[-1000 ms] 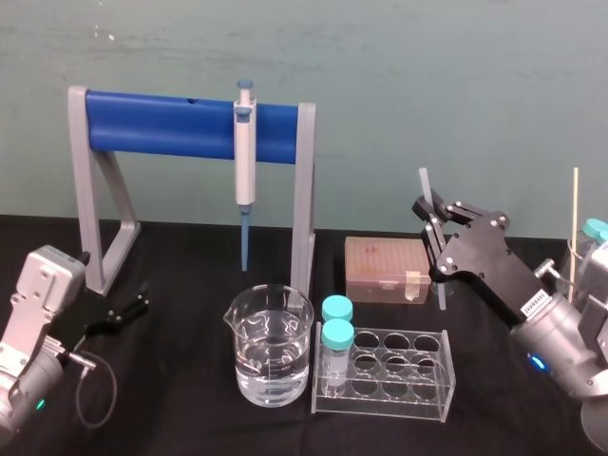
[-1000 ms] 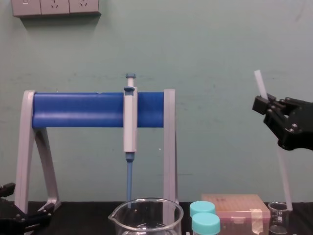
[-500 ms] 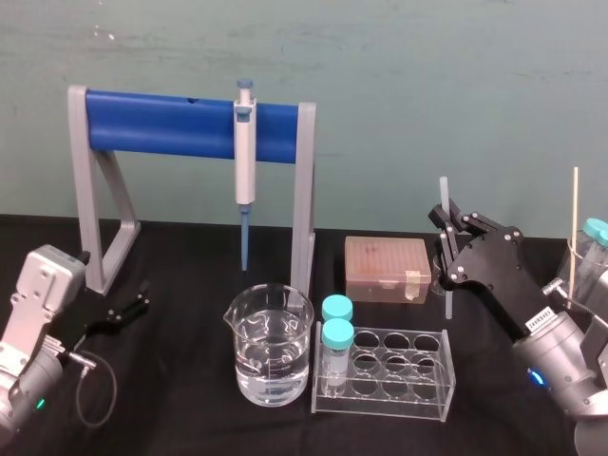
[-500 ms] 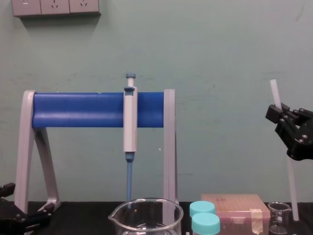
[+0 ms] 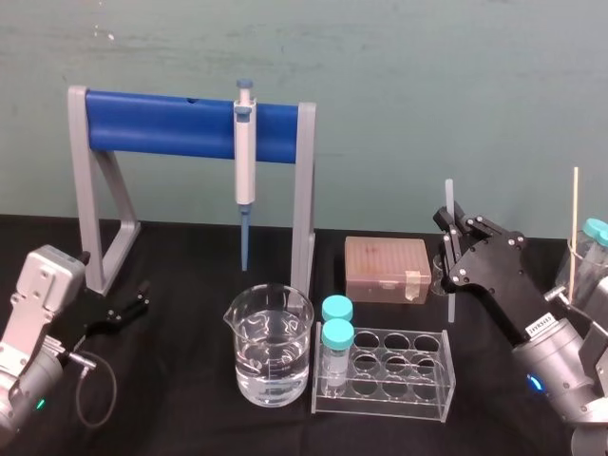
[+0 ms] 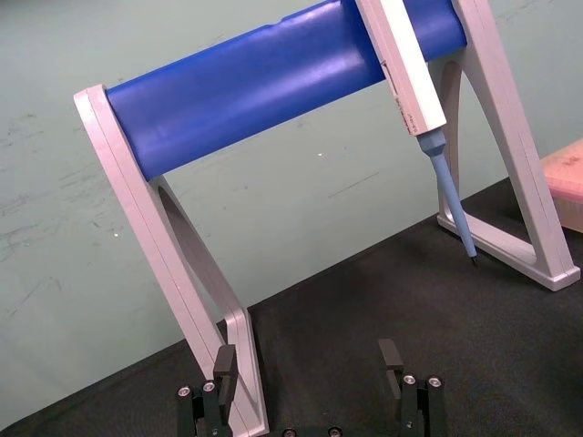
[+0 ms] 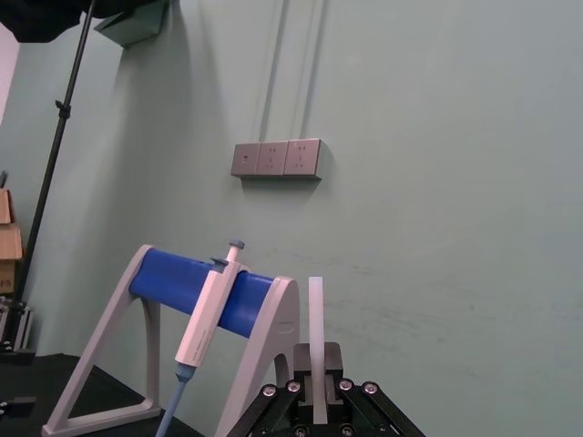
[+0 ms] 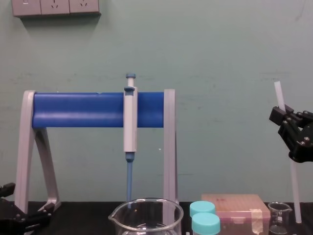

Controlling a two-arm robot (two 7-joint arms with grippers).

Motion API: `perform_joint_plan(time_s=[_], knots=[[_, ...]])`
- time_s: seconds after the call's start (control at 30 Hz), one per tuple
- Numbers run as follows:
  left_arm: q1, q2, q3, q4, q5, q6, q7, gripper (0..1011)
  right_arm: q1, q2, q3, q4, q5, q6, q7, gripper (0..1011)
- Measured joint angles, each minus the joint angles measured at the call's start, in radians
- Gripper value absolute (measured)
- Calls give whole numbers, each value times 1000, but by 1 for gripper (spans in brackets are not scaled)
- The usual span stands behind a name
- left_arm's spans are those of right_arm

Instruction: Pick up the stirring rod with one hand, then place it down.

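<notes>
Far left on the black bench (image 5: 190,399), the left hand (image 6: 308,364) sits parked low, its two black fingers spread wide with nothing between them. Next comes a blue-barred grey pipette stand (image 5: 180,123) with a grey, blue-tipped pipette (image 5: 245,161) hanging on it. Front centre is a large clear glass beaker (image 5: 269,347) part full of water, then a clear plastic tube rack (image 5: 418,375) holding two teal-capped tubes (image 5: 336,334). A tan tip box (image 5: 385,269) stands behind the rack. Right of that is a small empty glass beaker (image 8: 279,217). The right hand (image 5: 454,233), black with blocky jointed fingers, is clamped on the upper part of the long thin translucent-white stirring rod (image 8: 294,188). Rod is nearly upright, its top end poking above the fingers and its lower end down near the bench, just beside the small beaker. Whether it touches the bench I can't tell. Progress, as a judgement: pick-up is done and the rod is in the grip. Setting it down and letting go are left. Writing: a small white label (image 5: 539,323) on the right arm, print too small to read; no brand legible anywhere.
</notes>
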Motion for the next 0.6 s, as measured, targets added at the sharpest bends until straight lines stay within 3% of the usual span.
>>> perform_joint_plan(time_s=[0.6], knots=[[0, 0, 0, 0, 0, 0, 0, 1000, 3, 3, -3, 2, 4, 0, 3, 71]])
